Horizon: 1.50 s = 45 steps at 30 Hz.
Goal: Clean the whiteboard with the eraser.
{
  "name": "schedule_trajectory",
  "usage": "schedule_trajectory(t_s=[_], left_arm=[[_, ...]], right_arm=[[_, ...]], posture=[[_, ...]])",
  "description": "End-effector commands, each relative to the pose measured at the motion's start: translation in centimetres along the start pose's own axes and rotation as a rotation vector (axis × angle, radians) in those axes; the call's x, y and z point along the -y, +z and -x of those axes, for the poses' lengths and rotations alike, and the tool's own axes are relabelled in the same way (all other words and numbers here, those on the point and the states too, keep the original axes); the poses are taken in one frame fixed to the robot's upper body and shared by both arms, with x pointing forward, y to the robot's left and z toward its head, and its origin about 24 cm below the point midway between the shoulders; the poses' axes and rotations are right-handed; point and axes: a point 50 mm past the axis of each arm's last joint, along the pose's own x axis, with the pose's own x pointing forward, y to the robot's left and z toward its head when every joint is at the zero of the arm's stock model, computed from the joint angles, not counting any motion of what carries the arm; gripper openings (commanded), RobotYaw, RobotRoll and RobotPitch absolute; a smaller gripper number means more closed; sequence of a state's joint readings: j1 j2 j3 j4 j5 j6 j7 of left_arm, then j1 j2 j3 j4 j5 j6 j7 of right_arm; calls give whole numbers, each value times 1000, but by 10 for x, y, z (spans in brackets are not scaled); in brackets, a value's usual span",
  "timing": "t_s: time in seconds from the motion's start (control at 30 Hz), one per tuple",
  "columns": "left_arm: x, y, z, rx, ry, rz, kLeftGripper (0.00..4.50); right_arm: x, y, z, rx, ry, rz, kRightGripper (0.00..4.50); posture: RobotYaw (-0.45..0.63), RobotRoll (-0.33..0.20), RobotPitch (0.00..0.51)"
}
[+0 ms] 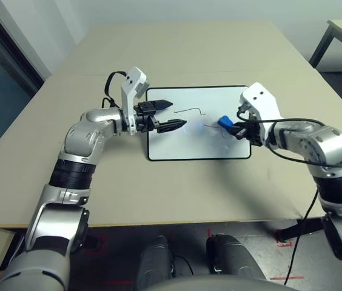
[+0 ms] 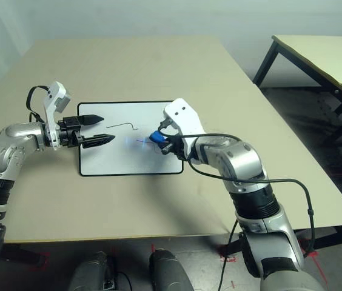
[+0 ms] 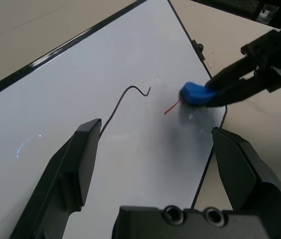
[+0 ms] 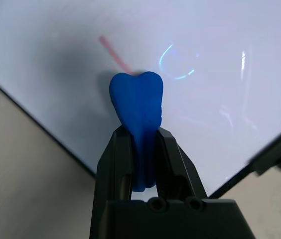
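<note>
Now eraser [image 4: 136,107] pinched in right hand [image 1: 239,128], over whiteboard [image 1: 177,145]

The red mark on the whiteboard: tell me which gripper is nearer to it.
Right. The right gripper holds the eraser right beside the red mark. The left gripper hovers open over the whiteboard's other end, beyond the black squiggle.

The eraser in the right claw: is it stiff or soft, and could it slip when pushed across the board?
The eraser is probably soft: it looks pinched narrow between the right claw fingers and bulges at its free end. It likely weighs little, being small beside the whiteboard. Pushed hard on the glossy surface, it may bend rather than slip, since the grip is deep.
</note>
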State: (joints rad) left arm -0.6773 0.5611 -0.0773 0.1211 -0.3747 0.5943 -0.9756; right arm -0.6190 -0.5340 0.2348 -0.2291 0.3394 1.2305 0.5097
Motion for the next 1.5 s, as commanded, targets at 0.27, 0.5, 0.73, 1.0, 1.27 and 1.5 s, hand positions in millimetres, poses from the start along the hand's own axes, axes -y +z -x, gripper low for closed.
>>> schedule_trajectory(t_s=[0.27,0.5,0.73,1.0,1.27,1.5], left_arm=[[1,-2,1,-18,5,0,4500],[0,-3,2,-15,12,0,4500],[-2,0,5,-12,17,-3,4500],[-5,1,8,-14,34,-4,4500],[-7,0,12,-12,58,-2,4500],[-6,1,13,-6,63,-3,4500]], right_arm=[[14,-7,-10,-44,-84,-41,573],[32,12,-5,34,-152,-26,572],[1,-24,-6,-142,-11,-4,572],[15,-13,-9,-75,-95,-22,572],[11,7,-15,-22,-62,15,572],[-15,-9,-16,-94,53,48,571]], posture=[[-145,0,90],[-148,0,91],[-150,0,95],[-146,0,106],[-134,0,105],[-126,0,104]])
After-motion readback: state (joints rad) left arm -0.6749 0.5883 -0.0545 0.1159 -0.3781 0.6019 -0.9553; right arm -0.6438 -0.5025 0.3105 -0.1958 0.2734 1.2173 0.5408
